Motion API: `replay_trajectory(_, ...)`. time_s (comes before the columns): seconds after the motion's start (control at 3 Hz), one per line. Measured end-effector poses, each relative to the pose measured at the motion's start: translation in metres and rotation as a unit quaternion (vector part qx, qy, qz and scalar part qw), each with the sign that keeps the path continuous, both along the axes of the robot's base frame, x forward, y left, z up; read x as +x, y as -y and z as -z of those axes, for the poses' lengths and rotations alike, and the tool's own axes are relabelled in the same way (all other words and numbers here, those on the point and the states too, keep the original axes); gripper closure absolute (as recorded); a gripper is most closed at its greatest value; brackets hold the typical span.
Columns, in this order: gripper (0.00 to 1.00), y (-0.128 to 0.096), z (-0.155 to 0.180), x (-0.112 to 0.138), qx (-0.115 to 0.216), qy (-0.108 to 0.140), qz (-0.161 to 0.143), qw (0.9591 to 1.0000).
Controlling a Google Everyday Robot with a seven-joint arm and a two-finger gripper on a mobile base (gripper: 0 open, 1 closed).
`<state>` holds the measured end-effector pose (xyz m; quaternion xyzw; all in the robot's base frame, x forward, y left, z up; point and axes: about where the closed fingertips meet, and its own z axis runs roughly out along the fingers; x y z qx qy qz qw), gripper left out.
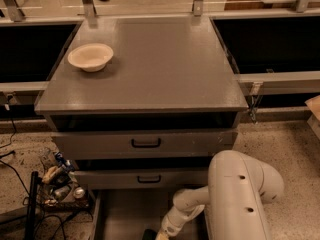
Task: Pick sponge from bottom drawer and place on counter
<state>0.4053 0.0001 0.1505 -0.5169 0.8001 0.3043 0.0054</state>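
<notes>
I can read no text, label, brand or number from here. The counter [165, 59], the bowl [90, 57], the upper drawer fronts [145, 144] and the white arm [240, 194] all look plain. The gripper [161, 235] is down in the open bottom drawer [122, 214], at the lower edge of my view, and I can make out no marking on it either.
</notes>
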Motion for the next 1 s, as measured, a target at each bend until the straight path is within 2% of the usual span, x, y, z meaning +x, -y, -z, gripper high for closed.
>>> replay_trajectory(0.33, 1.00, -0.0002, -0.0002, -0.0010, 0.002, 0.001, -0.002, 1.0000)
replay_trajectory(1.0, 0.51, 0.0001, -0.0012, -0.0034, 0.010, 0.004, -0.007, 0.9999)
